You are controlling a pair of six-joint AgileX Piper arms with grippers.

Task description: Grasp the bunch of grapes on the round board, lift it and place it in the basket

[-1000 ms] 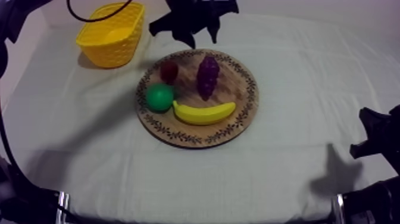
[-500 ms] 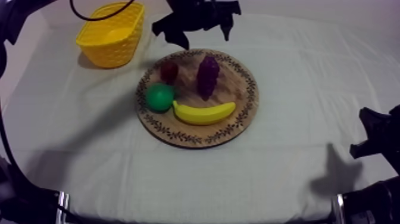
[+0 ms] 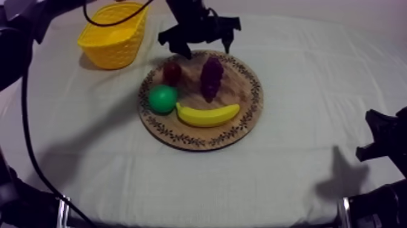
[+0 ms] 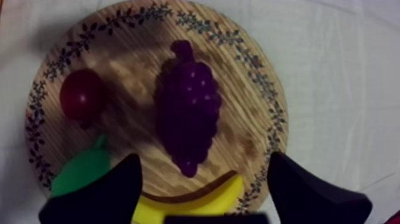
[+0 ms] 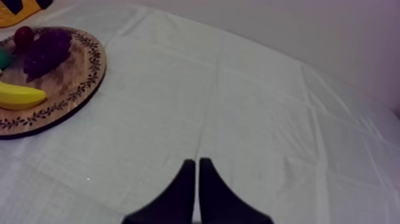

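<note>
The bunch of grapes, a knobbly, deep-purple cluster tapering to a point, lies lengthwise on the round wooden board, whose grained face is ringed by a dark leaf pattern. Sharing the board are a small red fruit, smooth and rounded, a glossy green fruit and a curved yellow banana along the near rim. The left gripper hovers above the board's far edge, its two black fingers spread wide with nothing between them; in the left wrist view they frame the grapes from above. The yellow basket, with textured plastic walls, stands on the grey-white cloth near the board's far left side. The right gripper hangs low over bare, creased cloth, well apart from the board, its fingers pressed together in a narrow wedge.
</note>
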